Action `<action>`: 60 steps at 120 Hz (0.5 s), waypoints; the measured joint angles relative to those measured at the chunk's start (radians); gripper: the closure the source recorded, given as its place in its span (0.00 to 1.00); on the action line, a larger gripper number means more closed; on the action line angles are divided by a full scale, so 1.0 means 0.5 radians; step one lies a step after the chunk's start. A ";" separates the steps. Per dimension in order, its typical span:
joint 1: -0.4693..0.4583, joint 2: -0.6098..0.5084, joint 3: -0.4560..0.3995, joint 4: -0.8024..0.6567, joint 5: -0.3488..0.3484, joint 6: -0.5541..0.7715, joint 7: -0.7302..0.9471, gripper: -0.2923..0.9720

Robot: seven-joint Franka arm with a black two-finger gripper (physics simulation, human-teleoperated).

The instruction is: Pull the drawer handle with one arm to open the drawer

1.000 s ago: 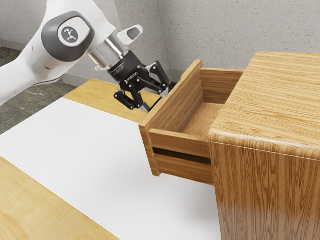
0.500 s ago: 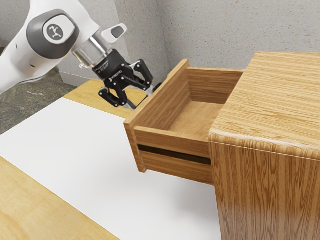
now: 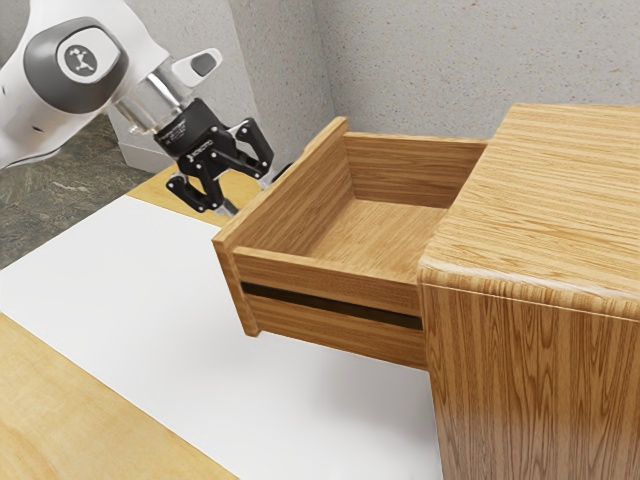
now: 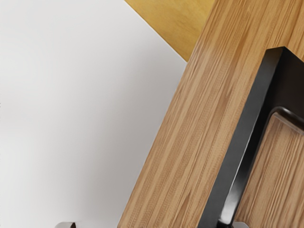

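Reaching in from the exterior view's upper left, my white arm [image 3: 60, 80] held its black two-finger gripper [image 3: 228, 170] against the outer face of the light-brown wooden drawer [image 3: 330, 290]. My gripper's tips were hidden behind that face in the exterior view. The linkages behind them were spread, and the wrist view showed the hand wide apart rather than clamped: the black rectangular bar handle [image 4: 247, 142] ran down close to one side of the hand, with bare wood and white surface across the rest of the gap.

The drawer stood well out of the tall wooden cabinet [image 3: 540, 350] on the exterior view's right. Its box projected toward the exterior view's left, and its wooden floor [image 3: 370, 225] and inner walls lay open to view from above. A dark slot [image 3: 330, 305] ran along the side panel nearest the camera. The cabinet's flat top [image 3: 560, 170] sat above the drawer's rear end.

Under the drawer and the hand lay a broad white sheet [image 3: 130, 310] spread on the yellowish wooden table [image 3: 60, 410]; a strip of the same wood [image 4: 175, 23] showed past the sheet's edge in the wrist view, beside the grained drawer front [image 4: 190, 142]. A grey speckled wall [image 3: 450, 50] rose behind the cabinet, and dark mottled flooring [image 3: 50, 200] lay beyond the table below my arm.
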 joint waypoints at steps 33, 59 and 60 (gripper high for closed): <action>-0.023 -0.118 0.080 0.347 0.014 -0.185 0.019 0.36; -0.089 -0.162 0.132 0.735 0.683 -0.504 0.187 0.28; -0.092 -0.163 0.134 0.736 0.696 -0.518 0.191 0.27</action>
